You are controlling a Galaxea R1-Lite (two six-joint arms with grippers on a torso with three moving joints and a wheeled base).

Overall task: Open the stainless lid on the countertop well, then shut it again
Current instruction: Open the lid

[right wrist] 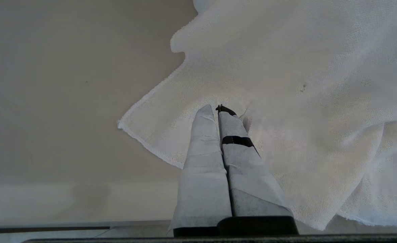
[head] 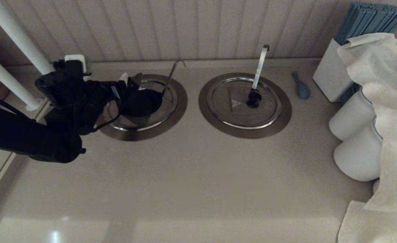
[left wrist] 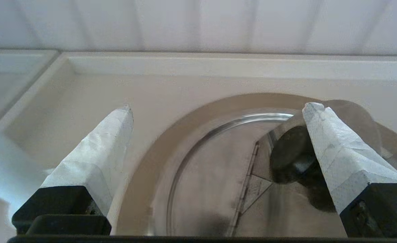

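Left gripper (left wrist: pixel 215 111) hovers with fingers spread wide over the left-hand countertop well (head: pixel 143 107), gripping nothing. The stainless lid (left wrist: pixel 215 189) lies across it, black knob (left wrist: pixel 291 150) beside one finger. Next, I reckon: centre on that knob and pinch. Whatever's inside is hidden. Right gripper (right wrist: pixel 218 109) idles pinched together over a white cloth (right wrist: pixel 286 84).

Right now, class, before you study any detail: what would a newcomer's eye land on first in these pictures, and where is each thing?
First, the black left gripper, fingers spread wide, reaching over the stainless lid on the countertop well at the left of the counter. Next, the twin lid to its right, its bright flat handle standing up. Last, the white cloth at the right edge, with the right gripper shut above it.
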